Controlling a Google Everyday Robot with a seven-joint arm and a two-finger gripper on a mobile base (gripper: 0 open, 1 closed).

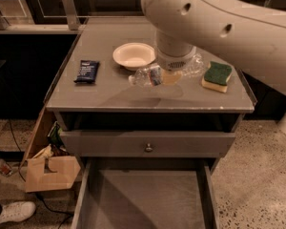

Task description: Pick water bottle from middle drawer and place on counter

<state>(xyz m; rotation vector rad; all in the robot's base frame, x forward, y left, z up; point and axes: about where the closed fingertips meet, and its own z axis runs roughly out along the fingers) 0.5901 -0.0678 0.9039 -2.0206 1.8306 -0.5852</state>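
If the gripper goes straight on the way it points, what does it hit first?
Likely the water bottle: the gripper points down right at it, lying on the counter. Contact is hidden by the wrist.

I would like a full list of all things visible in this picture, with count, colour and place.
water bottle: 1, clear, lying on counter
counter: 1, grey, cabinet top
bowl: 1, white, counter, behind bottle
snack packet: 1, dark blue, counter left
sponge: 1, green-yellow, counter right
middle drawer: 1, grey, pulled out
cardboard box: 1, brown, floor left
shoe: 1, white, bottom-left
arm: 1, cream, above counter
gripper: 1, at the bottle
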